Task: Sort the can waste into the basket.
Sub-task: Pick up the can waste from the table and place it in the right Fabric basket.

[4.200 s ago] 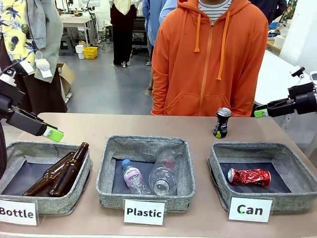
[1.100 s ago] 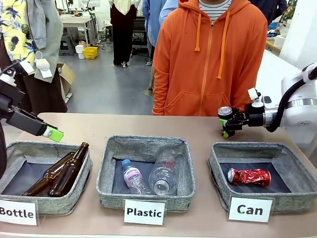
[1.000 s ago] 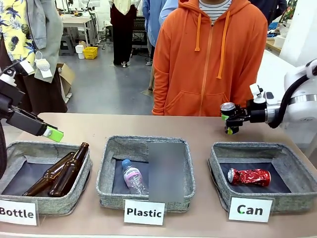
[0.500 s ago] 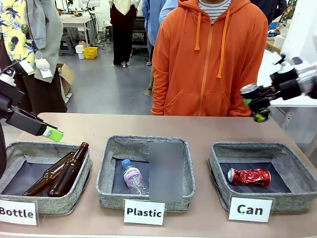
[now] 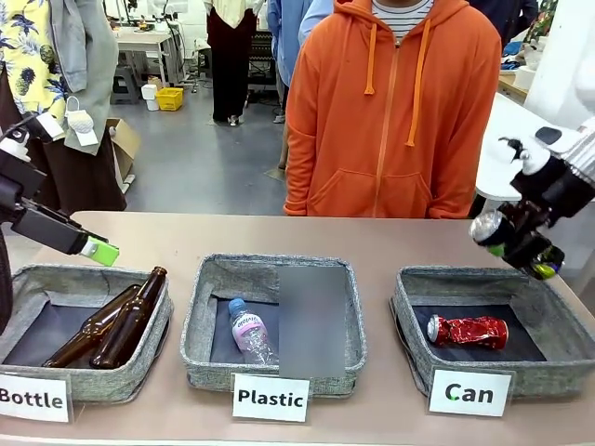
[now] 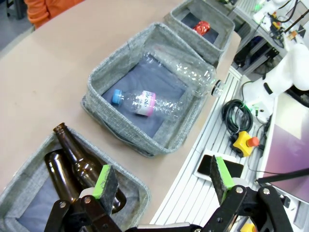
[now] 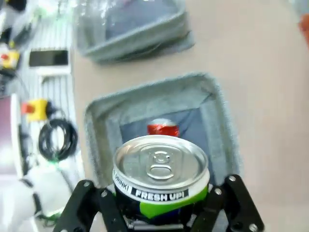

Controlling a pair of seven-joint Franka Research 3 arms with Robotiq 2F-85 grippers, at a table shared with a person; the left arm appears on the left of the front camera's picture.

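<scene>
Since earlier: black can (image 5: 513, 243) off surface, tilted above basket (image 5: 405, 299). Right hand (image 5: 521, 240) clamped across its body: light, thin-walled, slick. Left hand (image 6: 161, 177) open, empty.

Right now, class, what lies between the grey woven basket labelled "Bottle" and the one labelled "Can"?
In the front view, the grey woven "Plastic" basket, holding a clear plastic bottle.

You saw black two-finger grippers with green pads: the left gripper (image 6: 161, 181) had perforated black linkage bars, the right gripper (image 5: 521, 249) hung from a white wrist. The person (image 5: 395, 107) wore an orange zip hoodie with orange drawstrings.
</scene>
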